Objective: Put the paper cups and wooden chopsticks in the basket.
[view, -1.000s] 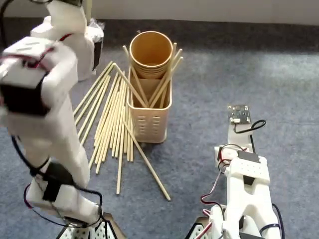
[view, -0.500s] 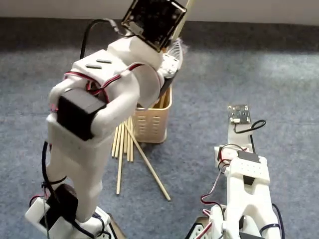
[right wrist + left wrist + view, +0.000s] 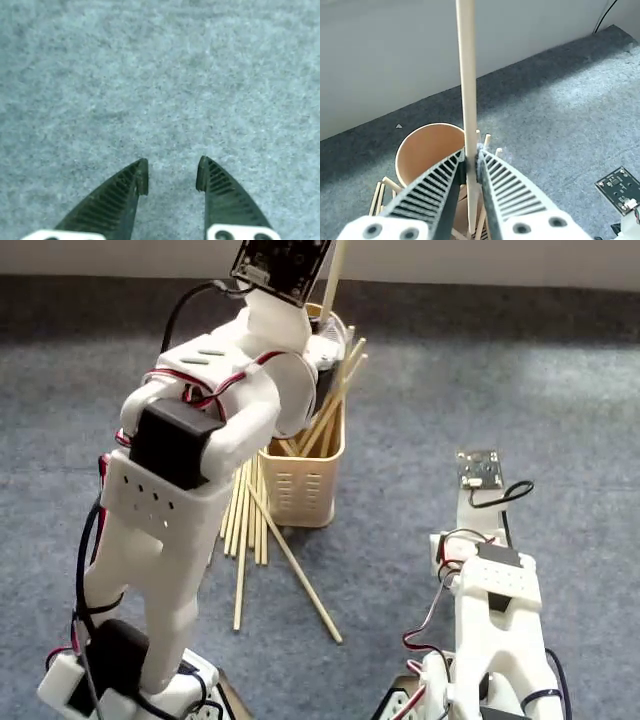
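On the grey bench [image 3: 560, 390] stands a basket [image 3: 300, 495] with a cup [image 3: 427, 150] and sticks [image 3: 342, 390] in it. The left claw [image 3: 471, 157] pinches one stick [image 3: 466, 75] nearly upright above the basket. The high view shows loose sticks [image 3: 243, 540] lying by the basket. The right claw [image 3: 171, 175] is open over the bench.

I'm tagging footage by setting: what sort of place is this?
Probably an indoor robotics test bench: left arm and right arm on a grey carpeted table, a bare circuit board, a plain wall behind.

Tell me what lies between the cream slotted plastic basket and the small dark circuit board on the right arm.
In the high view, bare grey-blue carpet lies between the basket and the circuit board; nothing rests there.
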